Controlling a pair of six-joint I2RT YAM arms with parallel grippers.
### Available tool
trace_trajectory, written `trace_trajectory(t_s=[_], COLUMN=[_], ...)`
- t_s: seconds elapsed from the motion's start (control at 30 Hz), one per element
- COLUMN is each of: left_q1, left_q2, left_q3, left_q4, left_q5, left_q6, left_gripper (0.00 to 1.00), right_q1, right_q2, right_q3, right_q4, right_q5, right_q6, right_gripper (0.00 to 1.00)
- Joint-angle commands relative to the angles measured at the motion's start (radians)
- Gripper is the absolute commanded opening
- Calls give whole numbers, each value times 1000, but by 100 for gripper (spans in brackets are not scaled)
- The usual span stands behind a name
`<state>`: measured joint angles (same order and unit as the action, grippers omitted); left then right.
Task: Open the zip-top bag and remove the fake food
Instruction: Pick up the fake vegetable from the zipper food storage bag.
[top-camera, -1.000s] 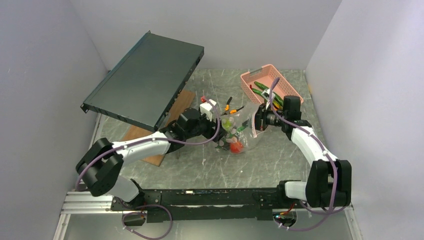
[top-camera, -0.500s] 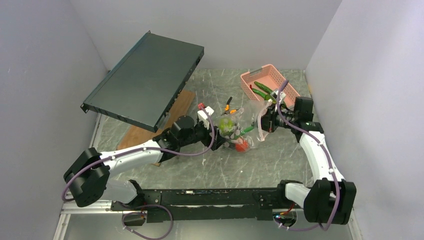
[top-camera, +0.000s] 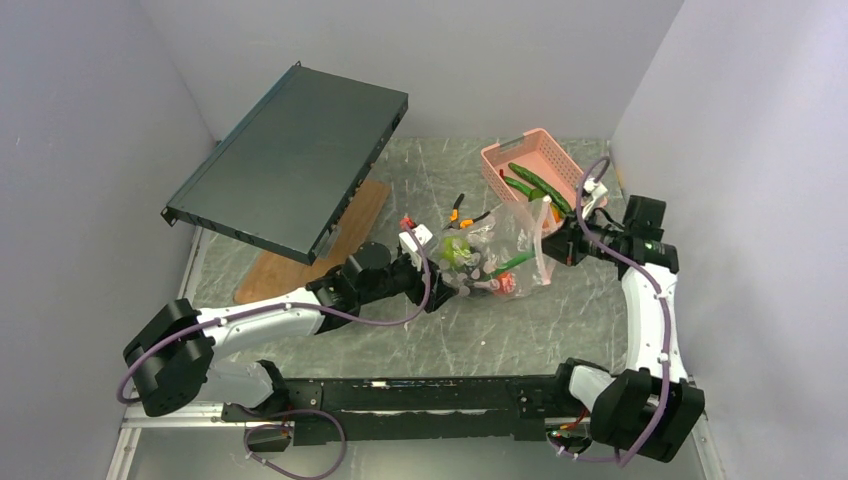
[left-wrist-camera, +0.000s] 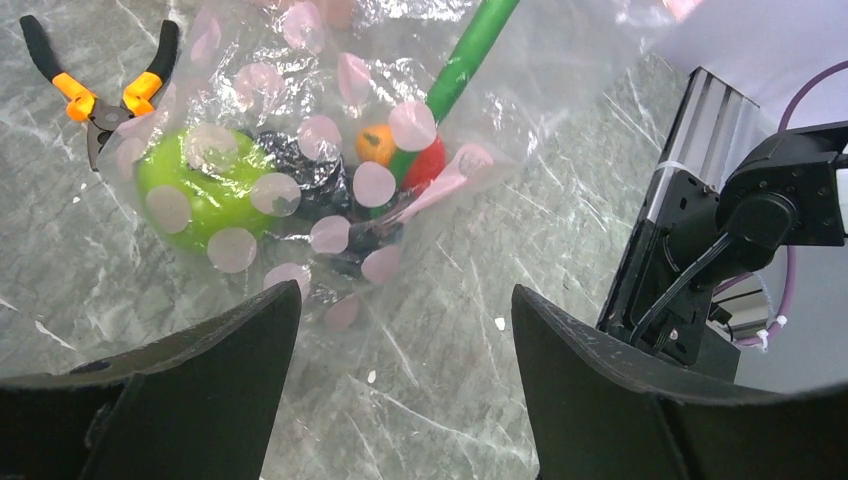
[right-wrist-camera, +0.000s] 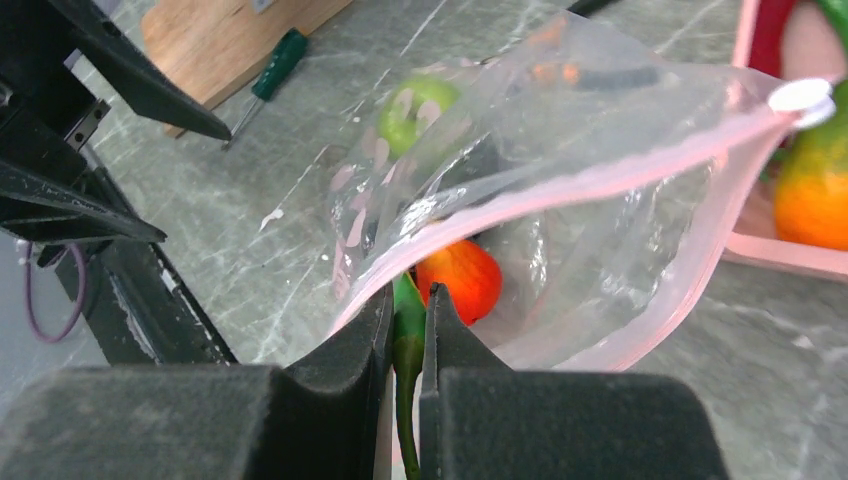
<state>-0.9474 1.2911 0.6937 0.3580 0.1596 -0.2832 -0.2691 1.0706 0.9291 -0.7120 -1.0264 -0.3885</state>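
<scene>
The clear zip-top bag (top-camera: 482, 252) with pink dots lies on the table's middle, its pink zip mouth (right-wrist-camera: 600, 180) gaping toward the right arm. Inside are a green apple (left-wrist-camera: 200, 185), dark grapes (left-wrist-camera: 300, 170), a red piece (left-wrist-camera: 428, 165) and a long green piece (left-wrist-camera: 465, 60). My right gripper (right-wrist-camera: 405, 295) is shut on the long green piece's stem end (right-wrist-camera: 407, 310) at the bag's mouth, an orange-red piece (right-wrist-camera: 460, 280) just behind. My left gripper (left-wrist-camera: 405, 293) is open and well above the table at the bag's closed end, with the plastic by its left fingertip (left-wrist-camera: 285, 300).
A pink basket (top-camera: 500, 160) at the back right holds green cucumbers (top-camera: 535, 180) and a mango (right-wrist-camera: 815, 190). Orange-handled pliers (top-camera: 462, 212) lie behind the bag. A black rack unit (top-camera: 290, 160) leans over a wooden board (top-camera: 350, 215) at the back left. A green screwdriver (right-wrist-camera: 270, 85) lies by the board.
My right arm has drawn back to the right with the green piece, dragging the bag rightward and stretching it out. My left arm has moved a little toward the front.
</scene>
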Motion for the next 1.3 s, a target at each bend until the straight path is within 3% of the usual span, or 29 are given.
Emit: trace_trajectory(t_s=[0.0,0.53,1.1,1.27], left_q1=[-7,-7,-7,-8], left_q2=[-22,-145,-330,-377], left_q3=[4,-76,-148,-171], left_q4=[44,20,-47,-62], left_q5=[-27,-85,-157,-179], left_q6=[11,1,15,6], left_gripper=[82,85,92,96], right_q1=[-88,-355,-426,-453], right_q2=[-17,172,126,115], right_q3=[92,396,574,600], right_q4=[-133,-776,-783,-714], right_q5=[-65,-257,-256,-233], right_q6=[-135,-679,-600,-529], right_gripper=[0,0,0,0])
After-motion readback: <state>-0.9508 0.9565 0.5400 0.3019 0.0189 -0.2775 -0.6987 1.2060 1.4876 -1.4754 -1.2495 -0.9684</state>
